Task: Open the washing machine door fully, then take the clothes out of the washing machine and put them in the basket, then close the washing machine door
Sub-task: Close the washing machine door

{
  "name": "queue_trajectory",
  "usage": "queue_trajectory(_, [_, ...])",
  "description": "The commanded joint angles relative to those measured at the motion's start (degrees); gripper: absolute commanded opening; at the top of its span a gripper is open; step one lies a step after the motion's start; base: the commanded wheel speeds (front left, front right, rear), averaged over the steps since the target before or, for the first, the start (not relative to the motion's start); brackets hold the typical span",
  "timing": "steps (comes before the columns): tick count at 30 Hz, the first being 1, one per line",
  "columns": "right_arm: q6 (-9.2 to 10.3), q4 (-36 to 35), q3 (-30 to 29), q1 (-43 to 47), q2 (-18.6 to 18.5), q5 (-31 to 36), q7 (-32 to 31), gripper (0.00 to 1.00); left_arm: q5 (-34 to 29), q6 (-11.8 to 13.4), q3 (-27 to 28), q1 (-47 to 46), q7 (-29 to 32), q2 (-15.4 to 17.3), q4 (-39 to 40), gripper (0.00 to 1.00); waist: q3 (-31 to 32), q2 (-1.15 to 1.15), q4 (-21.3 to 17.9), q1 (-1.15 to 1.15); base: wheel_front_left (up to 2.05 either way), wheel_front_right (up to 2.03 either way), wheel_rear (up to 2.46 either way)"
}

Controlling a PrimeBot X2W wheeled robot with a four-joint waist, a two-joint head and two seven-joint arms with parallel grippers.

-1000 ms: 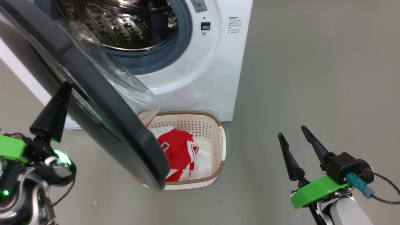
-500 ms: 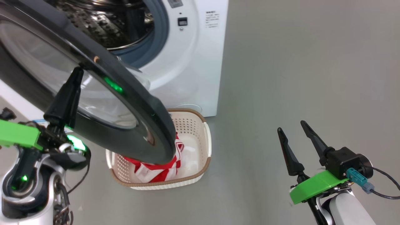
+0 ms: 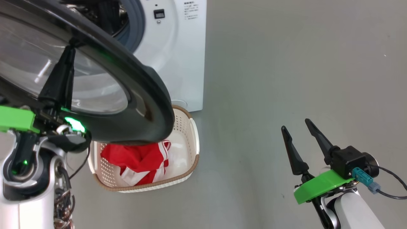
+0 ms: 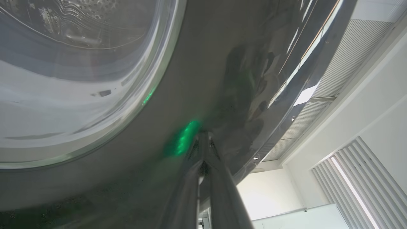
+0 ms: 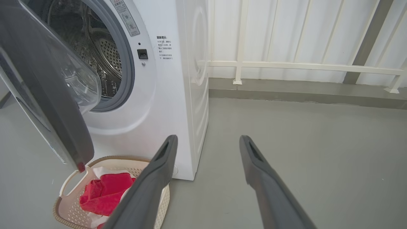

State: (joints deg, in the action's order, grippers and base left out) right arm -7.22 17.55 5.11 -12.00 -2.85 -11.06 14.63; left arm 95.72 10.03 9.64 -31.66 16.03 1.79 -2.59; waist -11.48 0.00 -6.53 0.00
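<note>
The washing machine door (image 3: pixel 140 82) stands partly open, its black rim hanging over the basket (image 3: pixel 191 133). My left gripper (image 3: pixel 71 51) is shut, its fingertips (image 4: pixel 203 140) pressed against the door's (image 4: pixel 190 63) outer glossy rim, holding nothing. The red clothes (image 3: pixel 136 160) with white trim lie in the cream basket on the floor in front of the white washing machine (image 3: pixel 178 47). My right gripper (image 3: pixel 295 125) hangs open and empty at the lower right, well apart from the machine. In the right wrist view that gripper (image 5: pixel 208 141) faces the machine (image 5: pixel 165 105), its steel drum (image 5: pixel 106 60), the door (image 5: pixel 47 95) and the basket (image 5: pixel 111 158) with clothes (image 5: pixel 105 190).
Grey floor (image 3: pixel 286 63) stretches wide to the right of the machine. A white railing (image 5: pixel 286 66) on a low grey kerb (image 5: pixel 302 90) runs behind it. The basket sits close against the machine's lower front, under the door's swing.
The door has swung round towards the machine's opening with my shut left gripper against its outer face. The head view has turned, shifting the machine leftward. The right gripper stays open and still.
</note>
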Motion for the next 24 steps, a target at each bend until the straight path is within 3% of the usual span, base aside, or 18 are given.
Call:
queue_trajectory(1, [-0.26, -1.3, 1.2, -1.34, -0.03, 0.02, 0.37, 1.0, 0.86, -0.76, 1.02, -2.13, -0.1, 1.12, 1.22, 0.0, -0.31, 0.0, -0.35, 0.0, 0.0, 0.0, 0.0])
queue_trajectory(13, [-0.26, -2.15, 1.39, -1.62, -0.03, 1.18, 0.37, 1.0, 0.36, -2.25, 0.78, -9.25, -1.53, 1.43, -4.62, 0.0, -2.47, 0.0, -1.31, 0.0, 0.0, 0.0, 0.0])
queue_trajectory(24, [-0.26, -3.13, 2.26, -2.82, -0.03, 1.53, 0.37, 1.0, -0.87, -5.64, 1.51, -16.5, -3.96, 1.85, -13.12, 0.0, -5.74, 0.0, -1.72, 0.0, 0.0, 0.0, 0.0])
